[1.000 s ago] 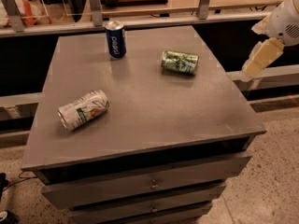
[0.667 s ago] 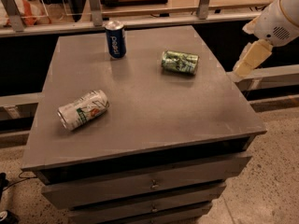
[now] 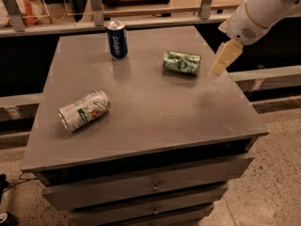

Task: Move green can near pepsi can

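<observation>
The green can (image 3: 181,62) lies on its side on the grey table top (image 3: 146,102), at the back right. The pepsi can (image 3: 116,39) stands upright at the back, left of the green can and about a can's length from it. My gripper (image 3: 223,58) hangs from the white arm (image 3: 263,8) at the upper right, just right of the green can and apart from it, over the table's right edge. It holds nothing.
A white can with green and red markings (image 3: 84,110) lies on its side at the front left. The table is a drawer cabinet (image 3: 150,187). A railing with glass panels (image 3: 94,6) runs behind it.
My arm and gripper have moved left and inward, from beyond the table's right edge to just beside the green can. The cans have not moved.
</observation>
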You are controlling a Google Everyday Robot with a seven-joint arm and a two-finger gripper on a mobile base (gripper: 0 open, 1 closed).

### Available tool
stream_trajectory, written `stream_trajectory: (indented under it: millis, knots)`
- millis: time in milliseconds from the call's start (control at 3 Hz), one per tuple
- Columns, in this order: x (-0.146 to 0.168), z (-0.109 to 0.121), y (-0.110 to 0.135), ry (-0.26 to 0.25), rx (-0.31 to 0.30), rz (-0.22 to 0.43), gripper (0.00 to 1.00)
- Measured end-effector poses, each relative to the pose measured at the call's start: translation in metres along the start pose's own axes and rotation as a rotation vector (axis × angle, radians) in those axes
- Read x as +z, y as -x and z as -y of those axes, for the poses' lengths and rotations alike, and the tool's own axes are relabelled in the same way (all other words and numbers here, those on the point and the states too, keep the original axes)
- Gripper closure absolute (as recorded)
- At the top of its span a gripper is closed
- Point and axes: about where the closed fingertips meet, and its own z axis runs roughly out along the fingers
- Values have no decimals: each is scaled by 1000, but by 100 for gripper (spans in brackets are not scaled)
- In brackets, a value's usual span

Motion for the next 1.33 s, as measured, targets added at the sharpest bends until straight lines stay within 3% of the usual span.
stream_trajectory:
  millis: [667,1333]
  knots:
    - [46,31,22,-1,24,35,0]
    - [80,39,19,33,77,49,0]
